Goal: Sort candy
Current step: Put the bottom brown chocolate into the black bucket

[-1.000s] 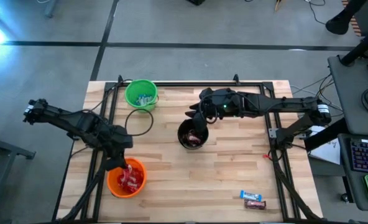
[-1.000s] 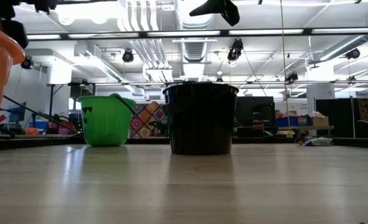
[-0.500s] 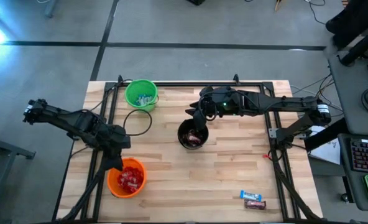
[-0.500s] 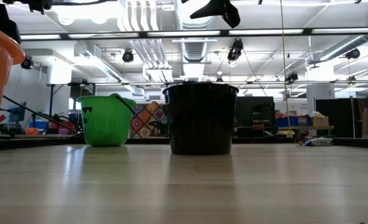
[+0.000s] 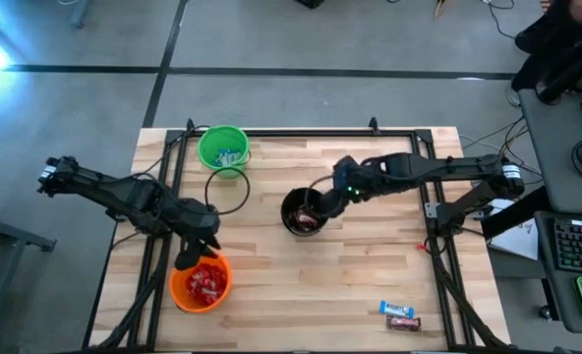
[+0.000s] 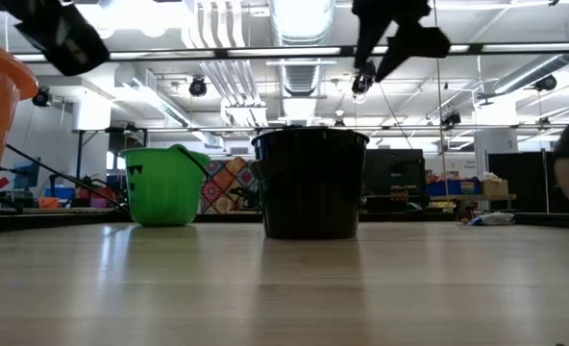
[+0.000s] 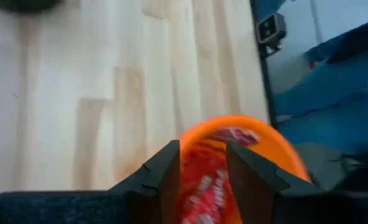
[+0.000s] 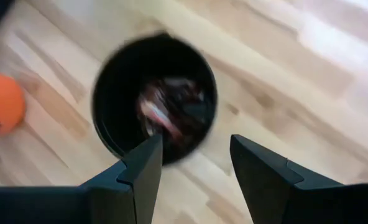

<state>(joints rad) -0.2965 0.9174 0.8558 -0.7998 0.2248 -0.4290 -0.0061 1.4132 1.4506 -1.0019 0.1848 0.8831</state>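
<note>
Sorting well from here means lifting clear of each cup before swinging toward the two loose candy bars (image 5: 399,316) lying side by side near the table's front right corner. Left gripper (image 7: 202,163) above the orange cup (image 5: 201,283) of red candy (image 7: 204,180), fingers parted, nothing between them. Right gripper (image 8: 190,144) over the black cup (image 8: 153,98) of dark candy, partly open, also empty. Green cup (image 5: 222,149) holding blue-and-white bars.
</note>
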